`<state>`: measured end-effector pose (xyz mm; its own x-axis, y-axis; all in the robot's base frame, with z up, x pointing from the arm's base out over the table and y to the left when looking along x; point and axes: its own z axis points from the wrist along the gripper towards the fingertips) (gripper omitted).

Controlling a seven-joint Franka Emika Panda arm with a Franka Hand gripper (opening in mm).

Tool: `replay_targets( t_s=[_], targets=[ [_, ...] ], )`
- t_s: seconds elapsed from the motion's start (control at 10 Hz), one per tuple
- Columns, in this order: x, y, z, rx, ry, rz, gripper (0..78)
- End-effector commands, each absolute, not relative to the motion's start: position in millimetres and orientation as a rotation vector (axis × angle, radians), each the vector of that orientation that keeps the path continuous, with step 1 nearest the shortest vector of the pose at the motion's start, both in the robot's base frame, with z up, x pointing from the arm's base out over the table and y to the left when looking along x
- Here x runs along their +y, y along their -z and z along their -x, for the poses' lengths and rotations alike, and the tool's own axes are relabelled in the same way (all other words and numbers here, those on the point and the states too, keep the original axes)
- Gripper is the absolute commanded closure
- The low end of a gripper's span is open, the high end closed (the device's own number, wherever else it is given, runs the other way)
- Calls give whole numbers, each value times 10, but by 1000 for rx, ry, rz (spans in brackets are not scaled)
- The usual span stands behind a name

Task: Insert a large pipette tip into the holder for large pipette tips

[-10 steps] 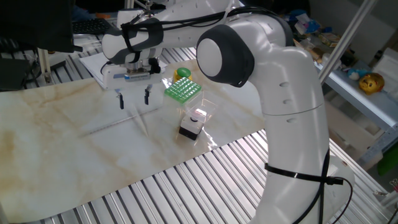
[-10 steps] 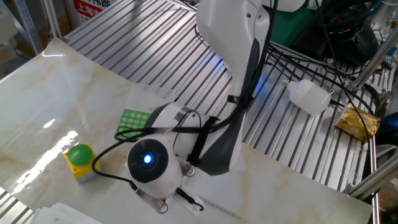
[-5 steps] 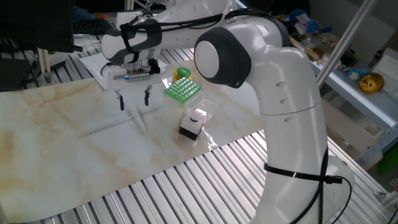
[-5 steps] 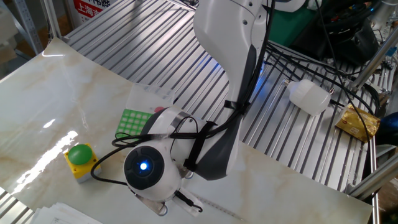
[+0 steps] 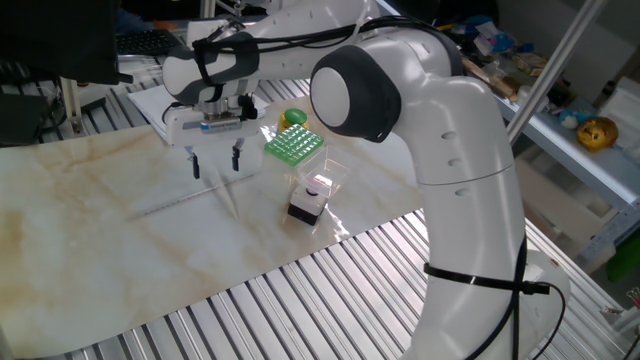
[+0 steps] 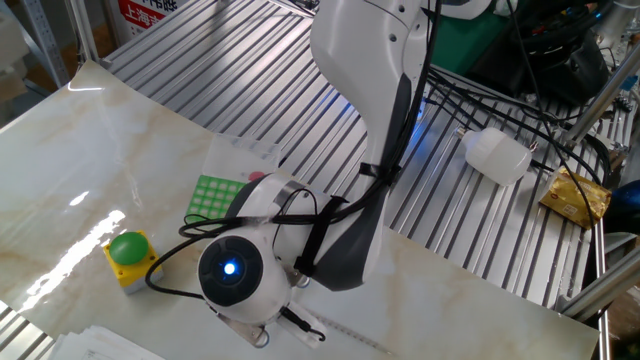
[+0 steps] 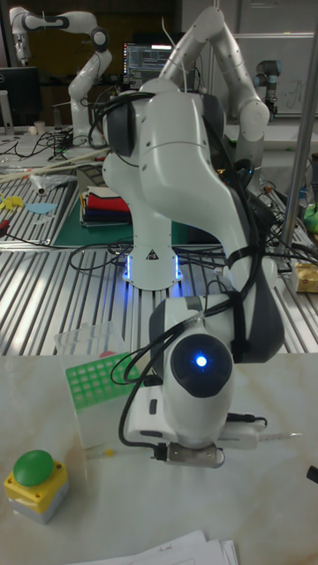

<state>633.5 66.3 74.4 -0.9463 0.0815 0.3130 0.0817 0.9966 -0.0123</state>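
The holder for large pipette tips (image 5: pixel 294 144) is a small rack with a green gridded top, standing on the marble-patterned table; it also shows as the green rack (image 6: pixel 213 192) and as the same rack (image 7: pixel 93 381). A slim whitish large pipette tip (image 5: pixel 230 198) lies flat on the table, left of the holder. My gripper (image 5: pixel 215 160) hangs just above the table over the tip's far end, to the holder's left. It is open, its two dark fingers (image 5: pixel 194 162) point down, and nothing is between them. In the other two views the wrist hides the fingers.
A black-and-white box in a clear case (image 5: pixel 310 198) sits in front of the holder. A green button on a yellow base (image 5: pixel 294 118) stands behind it. A long thin rod (image 5: pixel 170 204) lies on the table left of the tip. Metal slats (image 5: pixel 330 290) border the board.
The arm's wrist and elbow shifted slightly a second ago, then kept shifting very slightly. The gripper stays open at nearly the same spot. Nothing on the table moved.
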Motion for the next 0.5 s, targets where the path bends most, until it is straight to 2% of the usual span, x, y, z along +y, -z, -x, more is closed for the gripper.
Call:
replay_targets(
  t_s=[0.1, 0.5],
  targets=[
    [659, -729, -6386, -2815, 12, 108, 1],
    [647, -655, -6380, -2812, 27, 85, 1]
  ],
)
